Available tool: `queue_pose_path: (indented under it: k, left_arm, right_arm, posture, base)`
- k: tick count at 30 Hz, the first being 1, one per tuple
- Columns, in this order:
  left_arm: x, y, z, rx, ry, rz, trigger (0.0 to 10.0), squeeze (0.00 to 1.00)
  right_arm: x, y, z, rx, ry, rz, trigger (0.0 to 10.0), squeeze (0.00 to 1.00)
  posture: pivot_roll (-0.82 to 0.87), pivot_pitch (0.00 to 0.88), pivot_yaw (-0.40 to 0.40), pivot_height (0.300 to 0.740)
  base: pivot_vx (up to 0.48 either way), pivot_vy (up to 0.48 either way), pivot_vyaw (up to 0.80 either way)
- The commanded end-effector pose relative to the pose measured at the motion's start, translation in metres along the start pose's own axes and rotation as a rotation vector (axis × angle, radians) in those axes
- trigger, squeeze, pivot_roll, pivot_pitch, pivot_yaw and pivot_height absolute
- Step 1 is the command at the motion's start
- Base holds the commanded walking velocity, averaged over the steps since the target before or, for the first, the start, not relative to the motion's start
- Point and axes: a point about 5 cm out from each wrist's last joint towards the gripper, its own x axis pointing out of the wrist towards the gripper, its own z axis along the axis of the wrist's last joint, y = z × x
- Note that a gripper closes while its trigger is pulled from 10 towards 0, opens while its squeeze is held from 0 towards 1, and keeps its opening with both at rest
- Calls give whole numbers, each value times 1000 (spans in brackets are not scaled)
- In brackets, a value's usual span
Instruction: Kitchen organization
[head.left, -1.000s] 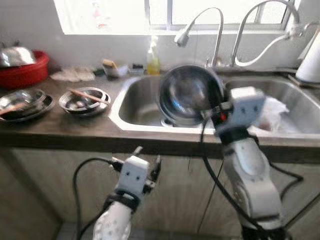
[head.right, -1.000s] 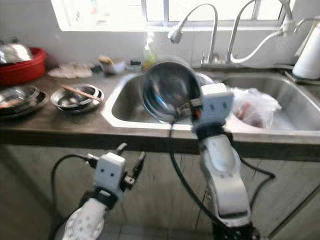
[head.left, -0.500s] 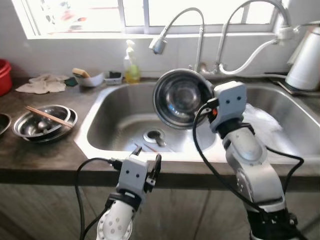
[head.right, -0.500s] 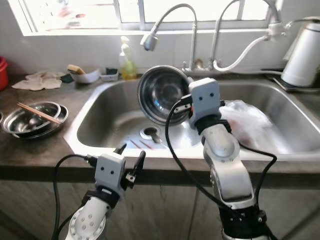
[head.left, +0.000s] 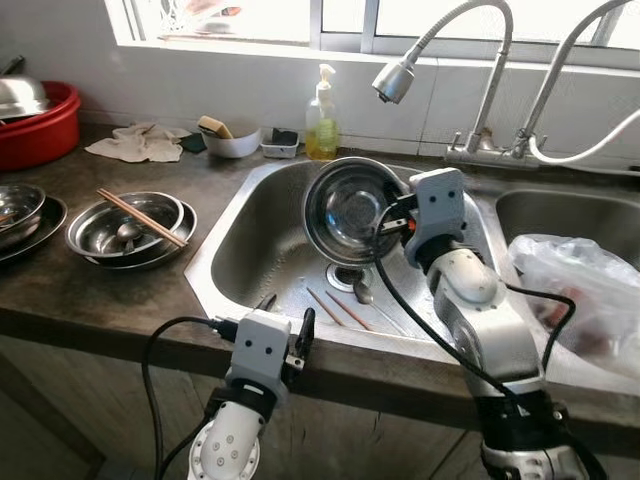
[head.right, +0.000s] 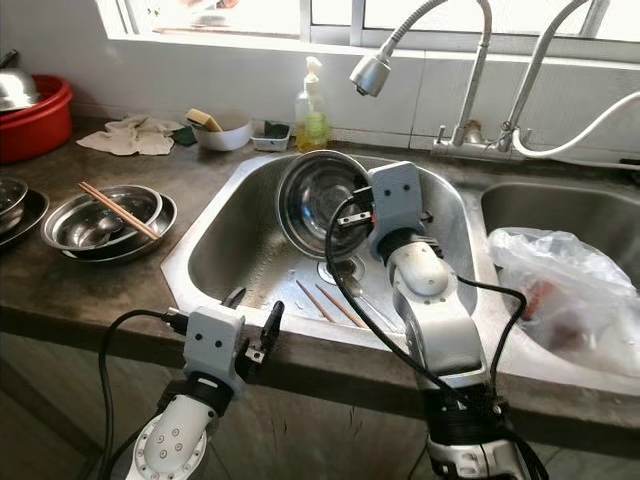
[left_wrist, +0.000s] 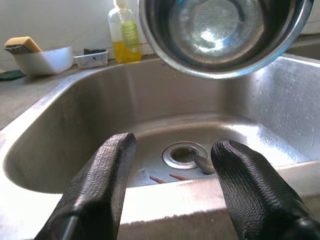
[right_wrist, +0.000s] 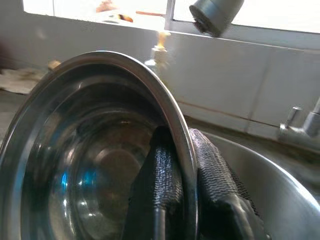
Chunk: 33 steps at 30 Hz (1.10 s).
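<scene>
My right gripper (head.left: 388, 222) is shut on the rim of a steel bowl (head.left: 350, 208), holding it tilted on edge above the left sink basin (head.left: 255, 235); one fingertip (right_wrist: 160, 185) is inside the rim, the other outside. The bowl (left_wrist: 220, 30) hangs over the drain (left_wrist: 184, 154). A spoon (head.left: 362, 292) and two chopsticks (head.left: 335, 308) lie on the basin floor. My left gripper (head.left: 285, 320) is open, low at the counter's front edge, pointing into the basin. Stacked steel bowls with chopsticks (head.left: 130, 222) sit on the counter to the left.
A soap bottle (head.left: 322, 120), a white dish with a sponge (head.left: 230, 140) and a cloth (head.left: 140, 142) line the back ledge. A red tub (head.left: 40, 125) and more steel plates (head.left: 20, 215) are far left. A plastic bag (head.left: 575, 290) lies in the right basin. Faucets (head.left: 400, 75) arch overhead.
The camera view has shifted. My right gripper still holds the bowl, now lower over the left basin. The left gripper keeps its place.
</scene>
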Motion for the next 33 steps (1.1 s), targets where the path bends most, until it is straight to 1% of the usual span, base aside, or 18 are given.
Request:
queue_pose_path:
  k: [1,3,5,6,7,8,9,10,14,16,17,20,22,24,31,32,33]
  left_arm:
    - [1,0,5,-12,-12,-3,10000,0]
    - [0,0,6,-10,-16,-7,10000,0]
    - [0,0,6,-9,-14,-13,10000,0]
    - [-1,0,6,-3,-14,-22,10000,0]
    - [-1,0,7,1,-14,-28,10000,0]
    - [-3,1,7,1,-11,-27,10000,0]
    - [-3,1,7,1,-11,-27,10000,0]
    - [-4,1,7,-2,-9,-24,10000,0]
    - [-7,0,8,-8,-5,-29,10000,0]
    - [-8,-1,9,-7,-6,-35,10000,0]
    - [-10,-2,10,-7,-7,-39,10000,0]
    - [-11,-3,11,-18,-6,-44,10000,0]
    - [-14,-4,12,-22,-3,-48,10000,0]
    - [-15,-5,12,-28,0,-48,10000,0]
    - [-17,-8,12,-31,4,-57,10000,0]
    - [-17,-8,12,-30,5,-56,10000,0]
    - [-17,-8,12,-30,7,-56,10000,0]
  right_arm:
    - [7,-9,-3,19,37,10,10000,0]
    - [14,-16,-9,11,109,-3,10000,0]
    - [20,-22,-12,-30,139,-19,10000,0]
    - [27,-29,-14,-82,151,-27,10000,0]
    - [29,-31,-15,-103,170,-25,10000,0]
    - [32,-37,-21,-113,233,-32,10000,0]
    - [32,-37,-21,-113,233,-32,10000,0]
    - [34,-40,-24,-114,269,-43,10000,0]
    - [39,-44,-39,-104,388,6,10000,0]
    - [41,-42,-44,-97,424,31,10000,0]
    - [42,-39,-49,-92,456,66,10000,0]
    - [41,-32,-58,-98,503,104,10000,0]
    - [38,-25,-71,-120,559,147,10000,0]
    - [35,-21,-80,-115,594,169,10000,0]
    - [31,-22,-91,-120,642,185,10000,0]
    - [31,-22,-92,-120,646,187,10000,616]
    - [31,-22,-93,-120,649,190,10000,1000]
  posture:
    - [146,78,-37,740]
    - [150,82,-38,740]
    - [151,83,-37,740]
    - [155,91,-29,740]
    - [157,93,-30,740]
    - [163,101,-33,740]
    - [163,101,-33,740]
    - [164,104,-31,740]
    - [162,120,-32,740]
    - [166,128,-33,740]
    - [169,137,-35,740]
    - [172,141,-36,740]
    - [181,148,-43,740]
    - [179,151,-41,740]
    - [179,152,-45,740]
    - [179,150,-45,740]
    - [183,145,-48,740]
  base:
    - [0,0,0]
    - [0,0,0]
    - [0,0,0]
    - [0,0,0]
    - [0,0,0]
    - [0,0,0]
    - [0,0,0]
    - [0,0,0]
    - [0,0,0]
    - [0,0,0]
    - [0,0,0]
    - [0,0,0]
    - [0,0,0]
    - [0,0,0]
    - [0,0,0]
    - [0,0,0]
    - [0,0,0]
